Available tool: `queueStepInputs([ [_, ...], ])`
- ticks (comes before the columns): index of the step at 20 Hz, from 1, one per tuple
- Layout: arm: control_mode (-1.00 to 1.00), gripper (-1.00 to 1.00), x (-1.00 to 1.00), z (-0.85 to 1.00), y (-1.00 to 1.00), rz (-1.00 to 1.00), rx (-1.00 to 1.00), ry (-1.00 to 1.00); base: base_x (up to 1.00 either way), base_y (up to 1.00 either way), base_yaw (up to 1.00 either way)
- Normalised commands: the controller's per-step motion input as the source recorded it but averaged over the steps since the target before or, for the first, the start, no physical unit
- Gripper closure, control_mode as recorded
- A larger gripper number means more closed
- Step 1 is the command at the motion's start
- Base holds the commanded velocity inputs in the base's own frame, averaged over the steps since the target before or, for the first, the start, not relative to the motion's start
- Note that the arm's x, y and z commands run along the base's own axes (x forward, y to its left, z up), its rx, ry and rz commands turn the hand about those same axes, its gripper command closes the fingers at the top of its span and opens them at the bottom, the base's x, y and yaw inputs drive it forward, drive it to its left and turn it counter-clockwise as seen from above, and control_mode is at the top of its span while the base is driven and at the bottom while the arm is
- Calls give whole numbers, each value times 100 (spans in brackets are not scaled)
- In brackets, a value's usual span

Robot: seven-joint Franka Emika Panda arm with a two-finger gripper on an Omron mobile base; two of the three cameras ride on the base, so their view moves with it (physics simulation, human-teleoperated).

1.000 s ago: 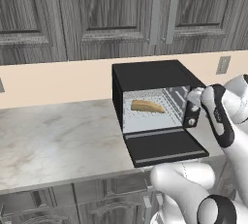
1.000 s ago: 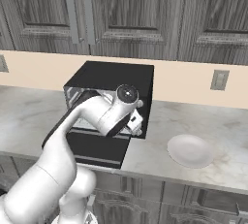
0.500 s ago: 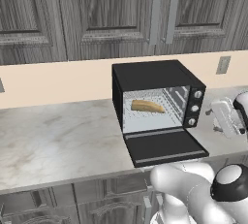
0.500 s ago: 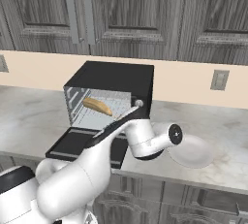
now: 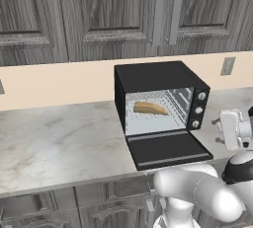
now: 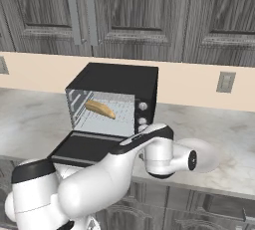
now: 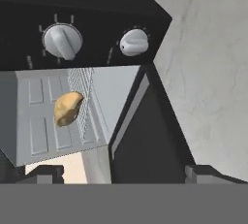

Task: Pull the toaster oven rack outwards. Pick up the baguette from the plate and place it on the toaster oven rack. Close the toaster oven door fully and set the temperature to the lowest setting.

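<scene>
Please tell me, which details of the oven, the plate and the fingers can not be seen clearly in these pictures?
- Knob settings: toaster oven markings too small, base views.
- Plate: partly hidden behind the arm, right base view.
- Fingers: cut off by the bottom edge, hand view.

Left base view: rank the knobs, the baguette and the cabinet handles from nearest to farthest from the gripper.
1. Knobs, on the right front of the oven, just left of the gripper.
2. Baguette, inside the oven, further left.
3. Cabinet handles, high up on the wall cabinets behind.
</scene>
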Motion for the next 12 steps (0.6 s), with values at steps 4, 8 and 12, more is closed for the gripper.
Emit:
queueStepInputs([
  [4,-100,-100,-5,-21,15,8,5,-1,0,0,0],
  [8,-100,-100,-26,-6,18,6,0,-2,0,0,0],
  [12,-100,-100,-36,0,8,0,0,-4,0,0,0],
])
